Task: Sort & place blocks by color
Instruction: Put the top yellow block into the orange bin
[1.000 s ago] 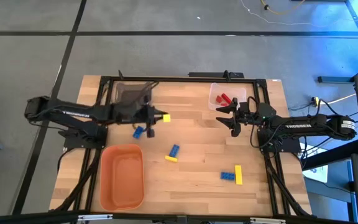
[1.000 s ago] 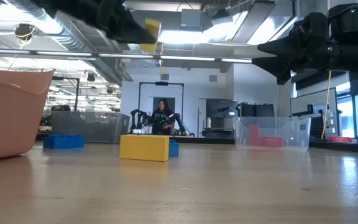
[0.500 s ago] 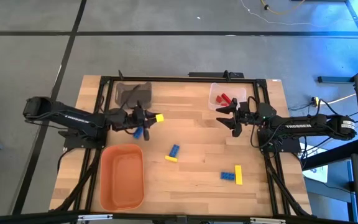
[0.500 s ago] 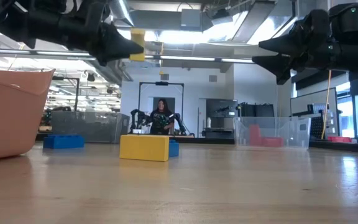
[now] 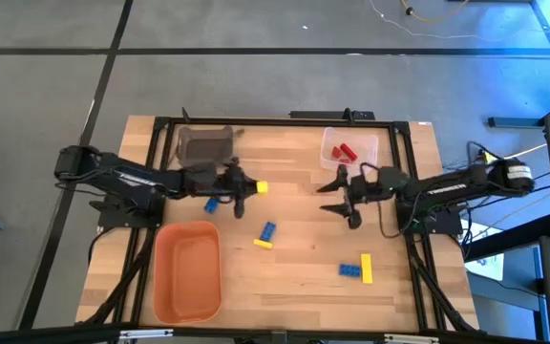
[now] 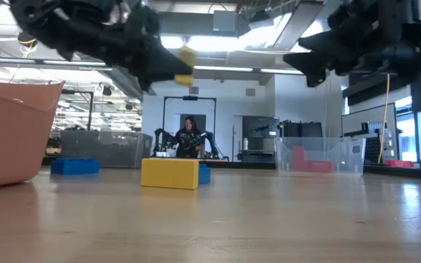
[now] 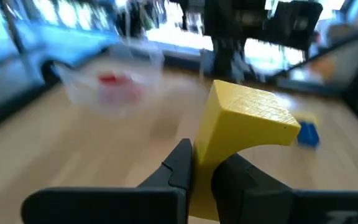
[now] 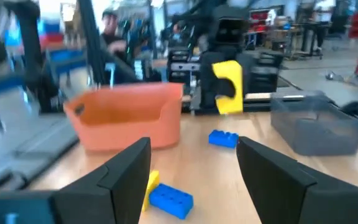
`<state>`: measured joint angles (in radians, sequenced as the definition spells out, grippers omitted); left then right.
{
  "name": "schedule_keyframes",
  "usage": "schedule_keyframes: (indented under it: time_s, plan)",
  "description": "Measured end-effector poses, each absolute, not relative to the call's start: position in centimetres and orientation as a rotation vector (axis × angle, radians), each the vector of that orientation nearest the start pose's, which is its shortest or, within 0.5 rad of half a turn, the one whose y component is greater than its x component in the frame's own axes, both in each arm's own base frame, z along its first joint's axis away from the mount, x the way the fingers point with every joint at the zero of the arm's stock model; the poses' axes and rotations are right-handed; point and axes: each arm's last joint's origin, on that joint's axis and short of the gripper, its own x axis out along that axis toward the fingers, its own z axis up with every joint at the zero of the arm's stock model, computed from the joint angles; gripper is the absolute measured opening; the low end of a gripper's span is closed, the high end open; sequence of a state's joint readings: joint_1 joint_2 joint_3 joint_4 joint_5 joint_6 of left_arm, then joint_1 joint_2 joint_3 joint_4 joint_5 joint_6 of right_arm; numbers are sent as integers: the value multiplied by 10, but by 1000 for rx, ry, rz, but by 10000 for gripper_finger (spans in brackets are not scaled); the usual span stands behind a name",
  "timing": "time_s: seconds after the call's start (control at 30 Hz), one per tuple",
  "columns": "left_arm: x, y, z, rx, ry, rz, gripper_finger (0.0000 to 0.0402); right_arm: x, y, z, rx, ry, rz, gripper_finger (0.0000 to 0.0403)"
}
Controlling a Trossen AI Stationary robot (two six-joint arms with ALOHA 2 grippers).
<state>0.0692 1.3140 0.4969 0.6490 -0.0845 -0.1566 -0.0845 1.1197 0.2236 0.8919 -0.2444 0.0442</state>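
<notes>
From above, over a pale wooden table [image 5: 304, 248], the left gripper [image 5: 248, 188] hangs near the middle, its fingers closed on a small yellow plastic brick [image 5: 260, 188]. A short blue brick [image 5: 212, 204] lies just beside that arm. Nearer the front, a blue brick [image 5: 268, 230] lies beside a yellow brick [image 5: 263, 244], and a second blue and yellow pair [image 5: 357, 269] lies toward the right. A tall orange plastic bin [image 5: 187, 272] stands at the front left, a grey bin [image 5: 203, 146] at the back left, and a clear bin [image 5: 349, 150] holding red bricks [image 5: 344, 152] at the back right. The right gripper [image 5: 344, 197] hovers right of centre with its fingers spread and nothing between them.

At table height, the held yellow brick [image 6: 185, 64] hangs well above the wood, the yellow brick on the table [image 6: 169, 173] stands in front, and a person [image 6: 190, 136] sits far back in the room.

Past the left wrist, two dark fingers [image 7: 180, 163] pinch the yellow brick [image 7: 244, 121], with the clear bin [image 7: 112, 84] blurred beyond.

Past the right wrist, the wide-set fingers [image 8: 129, 163] frame the orange bin [image 8: 129, 116], the grey bin [image 8: 319, 124], the short blue brick [image 8: 223, 139], a nearer blue brick [image 8: 171, 200] and the yellow brick [image 8: 227, 87] gripped by the other arm.
</notes>
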Motion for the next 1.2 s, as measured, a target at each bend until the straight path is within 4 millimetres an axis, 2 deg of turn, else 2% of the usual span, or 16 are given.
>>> schedule_keyframes:
  time_s: [0.17,0.37,0.5,0.67,0.83,1.0,1.2]
  plan:
    - [291,20,201,-117,363,171,30,228,0,184,-106,54,160,239]
    - [321,5,208,-4,380,150,30,262,1,190,-169,69,70,239]
    - [323,-3,210,38,370,170,29,272,0,193,-151,69,32,239]
    - [324,-8,214,53,328,221,29,278,6,188,-131,85,133,239]
    - [324,-7,214,30,325,234,28,290,5,187,-145,100,2,239]
    - [325,-10,216,18,313,168,27,297,5,190,-165,89,-6,239]
    - [324,-13,216,20,311,163,27,297,7,191,-163,82,7,239]
